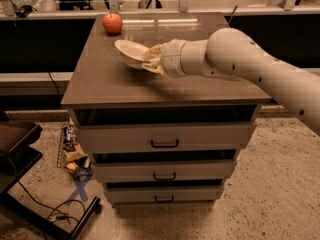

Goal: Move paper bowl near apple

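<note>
The off-white paper bowl (129, 50) is tilted and held just above the brown cabinet top (115, 79), left of centre. My gripper (148, 59) reaches in from the right and is shut on the bowl's right rim. The red-orange apple (112, 23) stands at the back left corner of the top, a short way beyond and left of the bowl.
The cabinet has three drawers with dark handles (164, 144) below the top. A rail and dark shelf run behind it. A dark cart (20, 144) stands at lower left, with cables and clutter (72, 159) on the floor beside it.
</note>
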Controlling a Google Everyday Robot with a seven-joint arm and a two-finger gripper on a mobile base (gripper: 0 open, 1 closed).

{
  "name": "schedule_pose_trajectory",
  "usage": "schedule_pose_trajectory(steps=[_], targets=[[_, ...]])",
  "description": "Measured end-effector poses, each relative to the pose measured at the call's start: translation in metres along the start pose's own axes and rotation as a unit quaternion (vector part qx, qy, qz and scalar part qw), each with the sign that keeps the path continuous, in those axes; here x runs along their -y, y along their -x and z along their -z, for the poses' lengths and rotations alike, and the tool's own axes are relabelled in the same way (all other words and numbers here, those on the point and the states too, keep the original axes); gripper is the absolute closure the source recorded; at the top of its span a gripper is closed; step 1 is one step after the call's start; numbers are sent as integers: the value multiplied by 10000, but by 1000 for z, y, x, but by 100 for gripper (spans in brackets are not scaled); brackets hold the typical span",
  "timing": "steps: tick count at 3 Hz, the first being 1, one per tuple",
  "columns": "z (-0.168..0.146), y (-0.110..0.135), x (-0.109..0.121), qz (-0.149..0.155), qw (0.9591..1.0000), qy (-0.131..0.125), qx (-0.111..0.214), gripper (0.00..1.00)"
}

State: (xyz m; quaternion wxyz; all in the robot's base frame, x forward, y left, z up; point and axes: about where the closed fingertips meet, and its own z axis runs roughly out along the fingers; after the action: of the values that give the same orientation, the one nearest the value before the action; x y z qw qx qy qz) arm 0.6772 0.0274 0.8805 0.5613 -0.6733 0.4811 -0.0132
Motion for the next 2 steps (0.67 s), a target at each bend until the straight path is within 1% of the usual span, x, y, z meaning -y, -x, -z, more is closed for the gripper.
schedule_pose_trajectory(steps=[1, 2], targets=[[-4, 1, 30, 611, 9979, 87, -171, 100], [-16, -12, 76, 1260, 9906, 298, -453, 100]])
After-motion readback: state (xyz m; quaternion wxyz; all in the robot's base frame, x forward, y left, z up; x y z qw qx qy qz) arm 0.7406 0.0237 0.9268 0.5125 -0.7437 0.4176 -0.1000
